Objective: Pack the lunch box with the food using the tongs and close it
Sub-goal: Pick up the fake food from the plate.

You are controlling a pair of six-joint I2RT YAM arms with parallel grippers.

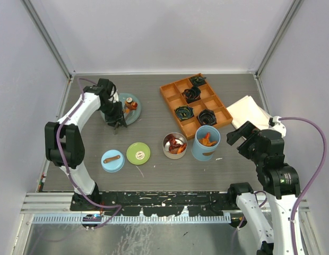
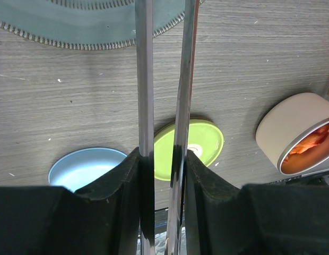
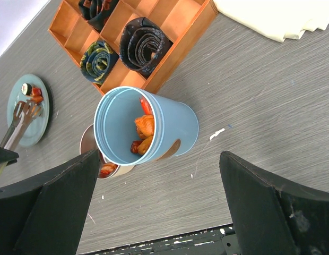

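My left gripper [image 1: 114, 115] [image 2: 163, 159] is shut on the grey metal tongs [image 2: 145, 79], whose two arms run up between its black fingers [image 2: 114, 186] toward the teal plate [image 1: 133, 115]. A few food chunks [image 1: 131, 103] lie on that plate, with the tong tips [image 3: 18, 119] beside them. The steel tin [image 1: 175, 145] and the light-blue cylinder [image 1: 206, 142] both hold orange and red food [image 3: 143, 127]. The green lid [image 1: 138, 153] and blue lid [image 1: 112, 160] lie flat on the table. My right gripper [image 1: 241, 135] [image 3: 160, 175] hangs open and holds nothing, near the cylinder [image 3: 175, 127].
An orange compartment tray [image 1: 195, 105] of black coils stands behind the tin and cylinder. A folded white cloth [image 1: 249, 111] lies at the right. Grey walls close in the table on three sides.
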